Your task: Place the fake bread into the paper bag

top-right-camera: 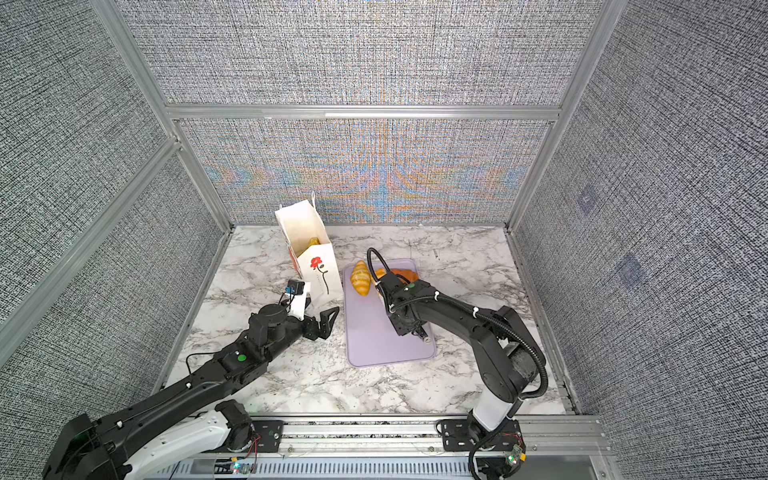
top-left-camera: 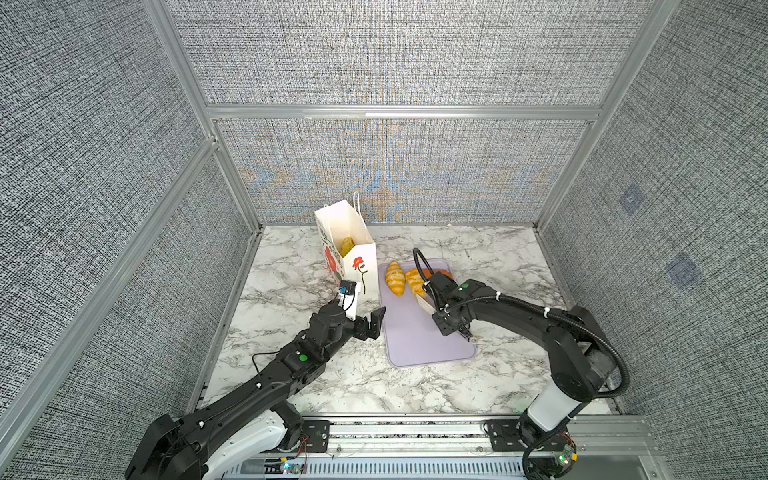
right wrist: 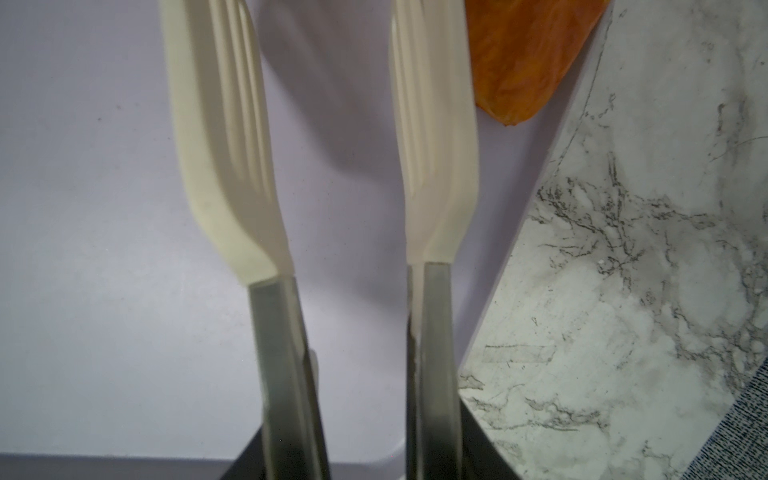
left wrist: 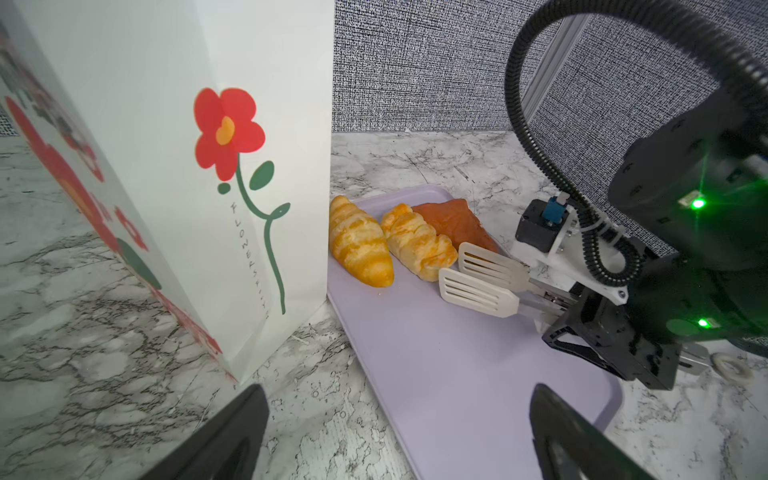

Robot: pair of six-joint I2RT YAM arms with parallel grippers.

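The white paper bag [top-left-camera: 353, 257] with the red flower stands upright at the back left, and one piece of fake bread [top-left-camera: 347, 246] shows inside it. On the lavender tray [top-left-camera: 415, 340] lie two striped croissants [left wrist: 359, 249] [left wrist: 417, 245] and a darker triangular pastry [left wrist: 453, 220]. My right gripper [left wrist: 582, 316] is shut on white slotted tongs [left wrist: 482, 274]. Their blades stand apart with nothing between them, right beside the triangular pastry [right wrist: 528, 58]. My left gripper [left wrist: 399, 436] is open and empty, low over the table just left of the tray, next to the bag.
The tray [top-right-camera: 386, 345] lies right of the paper bag [top-right-camera: 316, 266] on a marble table [top-left-camera: 316, 374] enclosed by grey fabric walls with aluminium posts. The right arm's cable loop [top-left-camera: 422, 266] arches over the pastries. A rail [top-left-camera: 415, 432] runs along the front edge.
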